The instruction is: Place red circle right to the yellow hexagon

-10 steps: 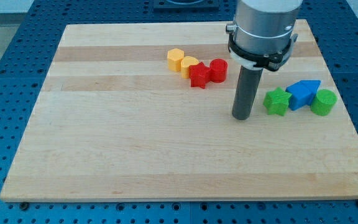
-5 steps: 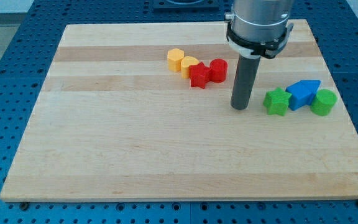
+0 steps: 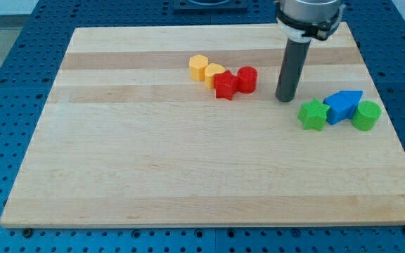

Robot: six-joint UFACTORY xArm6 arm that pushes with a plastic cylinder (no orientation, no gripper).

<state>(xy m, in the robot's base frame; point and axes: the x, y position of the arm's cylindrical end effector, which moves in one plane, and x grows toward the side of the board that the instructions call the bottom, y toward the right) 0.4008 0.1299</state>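
The red circle [image 3: 247, 79] is a short red cylinder on the wooden board, touching the right side of a red star [image 3: 225, 86]. The yellow hexagon [image 3: 199, 67] lies further to the view's left, touching a second yellow block [image 3: 214, 73] that sits between it and the red star. My tip [image 3: 285, 99] rests on the board to the view's right of the red circle and slightly lower, with a clear gap between them.
A green star [image 3: 313, 114], a blue block [image 3: 343, 105] and a green cylinder [image 3: 365, 114] form a tight row at the view's right, just right of and below my tip. The board's right edge [image 3: 385, 105] is close behind them.
My tip has moved up the view and a little to the right, from lower beside the green star to level with the red blocks. No block has moved.
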